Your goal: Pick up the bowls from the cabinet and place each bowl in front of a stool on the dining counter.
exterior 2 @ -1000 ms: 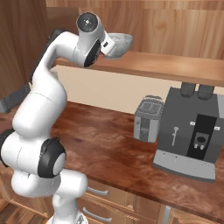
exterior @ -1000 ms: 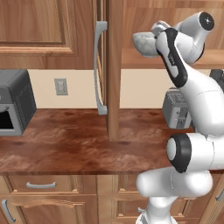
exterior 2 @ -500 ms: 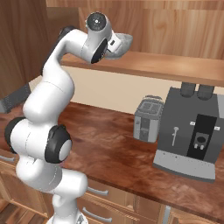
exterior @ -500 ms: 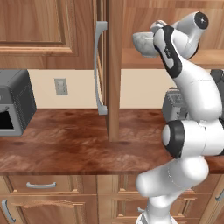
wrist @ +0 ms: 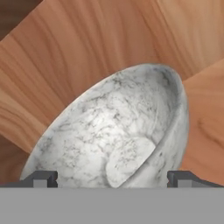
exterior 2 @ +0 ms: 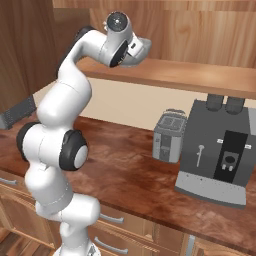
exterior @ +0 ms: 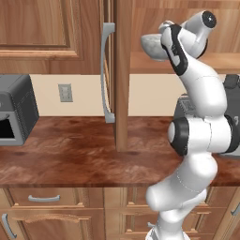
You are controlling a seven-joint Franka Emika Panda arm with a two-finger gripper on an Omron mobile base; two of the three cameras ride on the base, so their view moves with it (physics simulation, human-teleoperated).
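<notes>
The grey-white marbled bowl [exterior: 152, 44] sits at the front of the open brown cabinet's shelf [exterior: 140, 63], and is also seen as the marbled bowl [exterior 2: 141, 50] on the shelf [exterior 2: 200, 77]. My gripper [wrist: 112, 181] is raised to it and looks obliquely into the bowl [wrist: 118, 135]. The fingertips [wrist: 41, 179] stand wide apart at the bowl's near side, so the gripper is open. Whether they touch the bowl is hidden. The red bowl, stools and dining counter are out of view.
The cabinet door [exterior: 123, 70] stands open edge-on left of the bowl. On the reddish-brown countertop [exterior: 70, 154] are a microwave [exterior: 14, 110], a toaster [exterior 2: 169, 136] and a coffee machine [exterior 2: 220, 152]. Drawer fronts run below.
The arm's elbow has swung in and straightened upward while the hand stayed at the bowl. The bowl has barely moved.
</notes>
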